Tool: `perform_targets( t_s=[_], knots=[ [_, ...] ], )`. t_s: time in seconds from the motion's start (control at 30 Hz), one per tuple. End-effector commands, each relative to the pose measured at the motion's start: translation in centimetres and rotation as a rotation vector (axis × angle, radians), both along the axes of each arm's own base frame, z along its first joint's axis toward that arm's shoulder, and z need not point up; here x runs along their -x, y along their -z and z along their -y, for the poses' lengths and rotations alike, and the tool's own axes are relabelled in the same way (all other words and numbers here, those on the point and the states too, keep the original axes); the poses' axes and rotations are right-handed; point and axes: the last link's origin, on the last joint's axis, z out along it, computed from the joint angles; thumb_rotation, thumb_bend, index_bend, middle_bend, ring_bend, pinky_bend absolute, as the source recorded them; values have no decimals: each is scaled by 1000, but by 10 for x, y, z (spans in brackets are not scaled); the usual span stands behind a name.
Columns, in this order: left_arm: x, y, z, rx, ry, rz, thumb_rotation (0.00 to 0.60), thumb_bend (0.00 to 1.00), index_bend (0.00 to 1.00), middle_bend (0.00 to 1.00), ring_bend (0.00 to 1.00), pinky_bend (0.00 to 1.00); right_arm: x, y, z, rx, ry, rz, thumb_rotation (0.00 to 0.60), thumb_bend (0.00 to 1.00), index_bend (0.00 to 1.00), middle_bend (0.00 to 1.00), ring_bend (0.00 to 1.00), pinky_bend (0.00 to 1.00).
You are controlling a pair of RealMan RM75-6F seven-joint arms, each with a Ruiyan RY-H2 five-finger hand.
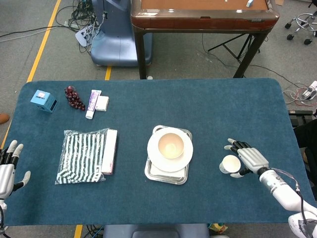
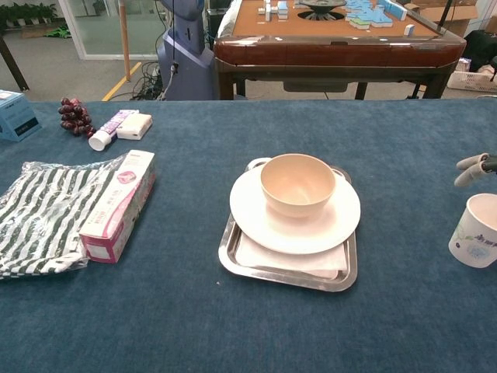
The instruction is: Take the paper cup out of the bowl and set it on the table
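Observation:
The white paper cup [image 1: 229, 164] is out at the right of the blue table, a little tilted in the chest view [image 2: 475, 241], with its base at or just above the cloth. My right hand [image 1: 251, 158] is against its right side with fingers spread open; only two fingers show in the chest view. The beige bowl [image 1: 171, 145] [image 2: 297, 184] stands with nothing in it on a white plate [image 2: 342, 225] over a metal tray [image 2: 287, 276] at the table's middle. My left hand [image 1: 7, 171] hangs at the left edge, fingers apart, holding nothing.
A striped bag [image 1: 81, 156] and a pink-white box [image 1: 110, 151] lie left of the tray. Grapes [image 1: 74, 97], a tube [image 1: 92, 103] and a small blue box [image 1: 43, 100] sit at the far left. A brown table [image 1: 198, 15] stands beyond the far edge.

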Motion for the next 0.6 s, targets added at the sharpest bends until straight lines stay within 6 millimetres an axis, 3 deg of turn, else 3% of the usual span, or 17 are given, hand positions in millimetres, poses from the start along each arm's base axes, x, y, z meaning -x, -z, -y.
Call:
perform_targets(
  t_s=[0.03, 0.47, 0.6],
  knots=[
    [0, 1, 0, 2, -1, -3, 600, 324, 0, 0, 0, 0, -2, -4, -3, -11, 18, 15, 600, 58, 5, 0, 0, 0],
    [0, 2, -2, 6, -3, -1, 600, 324, 0, 0, 0, 0, -33, -63, -30, 134, -50, 172, 600, 14, 0, 0, 0, 0],
    [-3, 4, -2, 14, 4, 0, 600, 324, 0, 0, 0, 0, -44, -82, -42, 176, -114, 105, 600, 15, 0, 0, 0, 0]
  ],
)
